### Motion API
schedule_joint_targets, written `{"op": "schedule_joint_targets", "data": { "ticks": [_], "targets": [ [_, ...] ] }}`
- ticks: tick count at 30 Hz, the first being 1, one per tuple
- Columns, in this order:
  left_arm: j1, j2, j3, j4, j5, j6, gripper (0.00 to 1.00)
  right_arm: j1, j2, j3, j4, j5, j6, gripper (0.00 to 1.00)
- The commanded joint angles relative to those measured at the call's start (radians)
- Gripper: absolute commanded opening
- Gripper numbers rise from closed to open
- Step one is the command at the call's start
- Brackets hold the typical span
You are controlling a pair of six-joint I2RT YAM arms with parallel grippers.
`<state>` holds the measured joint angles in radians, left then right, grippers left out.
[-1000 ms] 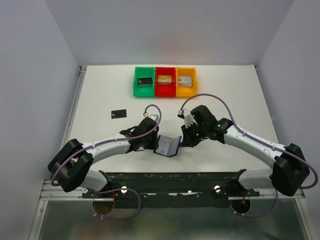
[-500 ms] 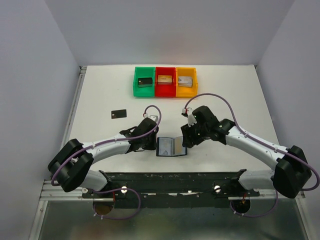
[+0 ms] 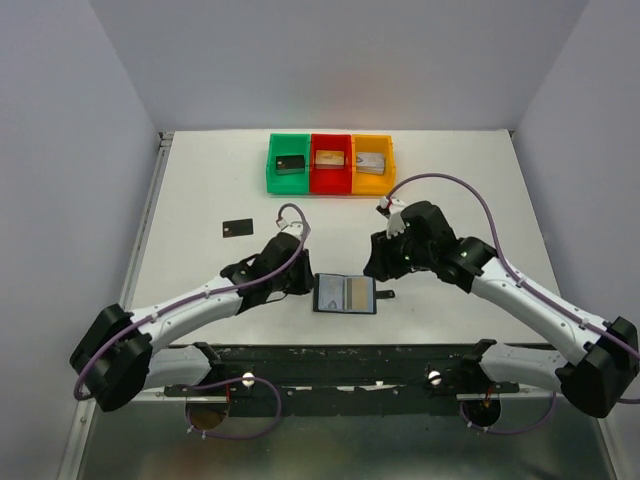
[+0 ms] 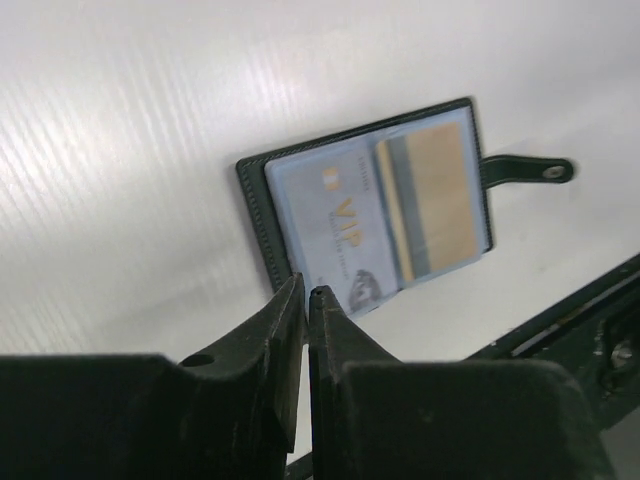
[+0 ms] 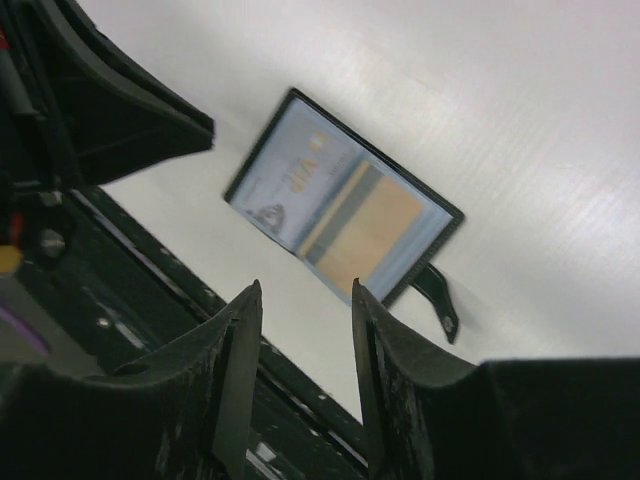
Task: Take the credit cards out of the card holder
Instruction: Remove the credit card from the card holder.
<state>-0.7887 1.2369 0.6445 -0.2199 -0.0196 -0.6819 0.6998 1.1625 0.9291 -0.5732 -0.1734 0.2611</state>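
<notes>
The card holder [image 3: 345, 294] lies open and flat near the table's front edge, its blue-grey inner faces up. A tan-gold card [image 4: 440, 195] sits in one pocket with a grey stripe beside it; the other face [image 4: 335, 220] reads VIP. A black card [image 3: 237, 228] lies apart on the table at the left. My left gripper [image 3: 303, 284] is shut, with nothing between its fingers, its tips [image 4: 307, 290] at the holder's left edge. Just right of the holder and above it, my right gripper [image 3: 378, 268] hangs open and holds nothing [image 5: 305, 290].
Green [image 3: 289, 165], red [image 3: 331, 163] and yellow [image 3: 372, 163] bins stand in a row at the back, each with a block inside. The holder's strap [image 3: 385, 295] sticks out to the right. The black base rail [image 3: 340, 355] runs close in front of the holder.
The holder went from half-folded and propped up between both grippers to lying open flat. My right gripper opened and drew back up and right. The left arm rose slightly.
</notes>
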Motion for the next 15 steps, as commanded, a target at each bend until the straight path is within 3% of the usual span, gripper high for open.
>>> {"op": "schedule_joint_targets", "data": {
  "ticks": [1, 6, 10, 15],
  "targets": [
    [0.003, -0.137, -0.045, 0.16, 0.05, -0.019, 0.23, -0.003, 0.002, -0.068, 0.246, -0.179, 0.133, 0.45],
    [0.006, -0.079, -0.049, 0.284, 0.158, -0.022, 0.19, -0.003, 0.12, -0.183, 0.527, -0.324, 0.301, 0.38],
    [0.008, -0.008, -0.06, 0.295, 0.138, -0.048, 0.13, -0.003, 0.221, -0.228, 0.682, -0.368, 0.372, 0.36],
    [0.016, 0.058, -0.082, 0.312, 0.101, -0.057, 0.06, -0.003, 0.292, -0.25, 0.751, -0.356, 0.42, 0.37]
  ]
}}
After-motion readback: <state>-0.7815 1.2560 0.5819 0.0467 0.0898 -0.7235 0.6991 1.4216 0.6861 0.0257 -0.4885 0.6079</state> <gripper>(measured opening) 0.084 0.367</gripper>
